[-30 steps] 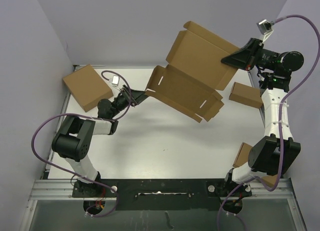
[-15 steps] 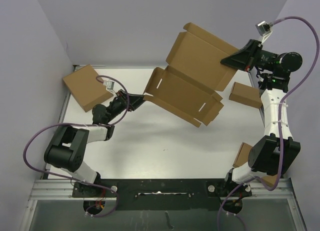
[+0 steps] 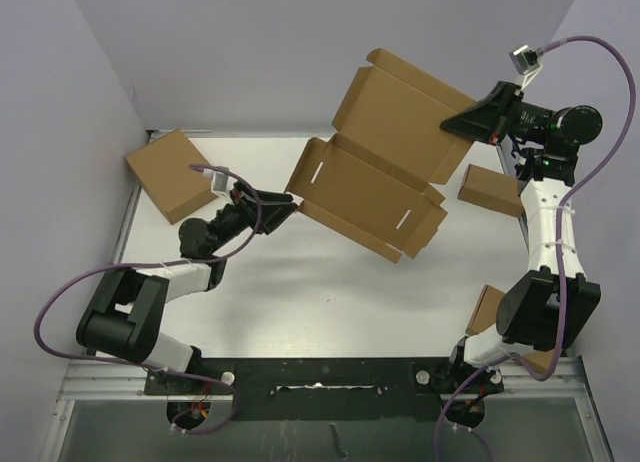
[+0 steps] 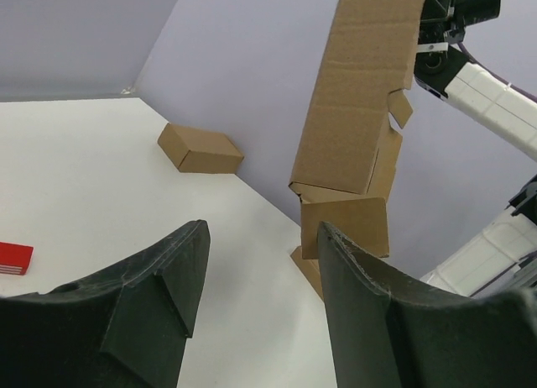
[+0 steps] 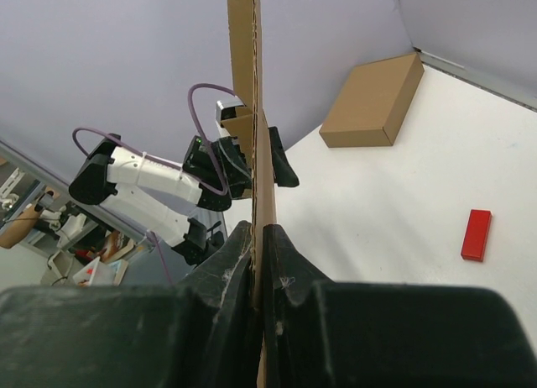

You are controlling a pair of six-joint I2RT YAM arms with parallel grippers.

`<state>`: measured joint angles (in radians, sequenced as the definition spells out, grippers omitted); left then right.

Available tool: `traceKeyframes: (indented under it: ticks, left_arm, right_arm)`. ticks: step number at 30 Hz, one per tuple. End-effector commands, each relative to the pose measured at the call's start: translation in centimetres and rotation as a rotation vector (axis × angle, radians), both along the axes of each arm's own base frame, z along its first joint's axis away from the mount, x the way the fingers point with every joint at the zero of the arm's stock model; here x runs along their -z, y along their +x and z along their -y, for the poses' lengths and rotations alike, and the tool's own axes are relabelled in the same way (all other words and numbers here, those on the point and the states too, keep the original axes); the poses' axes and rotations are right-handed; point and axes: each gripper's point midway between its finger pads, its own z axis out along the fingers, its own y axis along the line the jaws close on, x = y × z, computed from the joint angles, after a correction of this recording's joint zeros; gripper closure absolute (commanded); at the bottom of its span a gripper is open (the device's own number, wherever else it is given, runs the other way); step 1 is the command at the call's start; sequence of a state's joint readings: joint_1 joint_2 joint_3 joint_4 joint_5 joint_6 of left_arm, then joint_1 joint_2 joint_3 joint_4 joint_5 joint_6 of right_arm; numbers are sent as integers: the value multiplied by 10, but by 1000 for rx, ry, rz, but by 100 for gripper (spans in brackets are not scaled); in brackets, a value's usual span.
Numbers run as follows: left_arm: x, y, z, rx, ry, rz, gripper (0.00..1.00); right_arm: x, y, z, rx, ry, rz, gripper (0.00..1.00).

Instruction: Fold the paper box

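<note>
Since a second ago the left arm has dropped its elbow toward the near-left corner. The left gripper (image 3: 284, 204) has drawn back from the hanging flap it was meeting, and the lower panel has sagged a little toward it.

At far left a flat, closed brown cardboard box (image 3: 172, 174) lies on the white table (image 3: 300, 282); being shut, it hides whatever it holds. Just right of it, the left gripper's black jaws stand apart with nothing between them. Their tips are just beside the flap's left edge, and I cannot tell whether they touch it.

In the middle, the unfolded brown corrugated-cardboard box (image 3: 390, 117) hangs in the air over the far side of the table. Its lid panel is uppermost and its slotted panel droops below, with nothing lying in it. At its right edge the right gripper (image 3: 462, 122) is clamped on the upper panel, pinching the sheet edge-on in the wrist view. Below that sits a small closed brown cardboard box (image 3: 492, 190), contents unseen. A small red block (image 5: 477, 234) lies loose on the table.

The fold looks barely begun: this is a re-grip. Next, the left gripper likely needs to catch a side wall and turn it up along its crease while the right holds steady.
</note>
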<state>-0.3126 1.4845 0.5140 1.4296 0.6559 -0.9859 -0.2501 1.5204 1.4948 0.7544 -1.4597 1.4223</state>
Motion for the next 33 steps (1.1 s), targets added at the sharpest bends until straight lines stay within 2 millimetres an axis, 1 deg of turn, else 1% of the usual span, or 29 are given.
traceKeyframes:
  ticks: [1, 3, 7, 10, 13, 17, 23, 33]
  left_arm:
    - [-36, -26, 1, 7, -5, 216, 47]
    - [-35, -27, 2, 5, -2, 212, 47]
    - [-27, -23, 10, 7, 29, 164, 48]
    - [-26, -21, 16, 16, 36, 144, 48]
    - [-28, -19, 21, 44, 25, 121, 48]
    - [-26, -19, 26, 92, 2, 84, 50]
    - [-22, -20, 34, 157, -37, 51, 56]
    - [-14, -19, 52, 202, -30, 39, 57]
  right_arm:
    - [-19, -15, -2, 24, -6, 85, 100]
    - [-19, -15, -2, 25, -5, 83, 100]
    - [-19, -16, -2, 26, -3, 81, 100]
    - [-20, -17, -3, 24, -2, 80, 100]
    - [-21, -18, -3, 26, 0, 81, 100]
    - [-22, -20, -4, 24, 0, 85, 100]
    - [-23, -20, -4, 26, 5, 83, 100]
    - [-26, -23, -5, 28, 17, 77, 100]
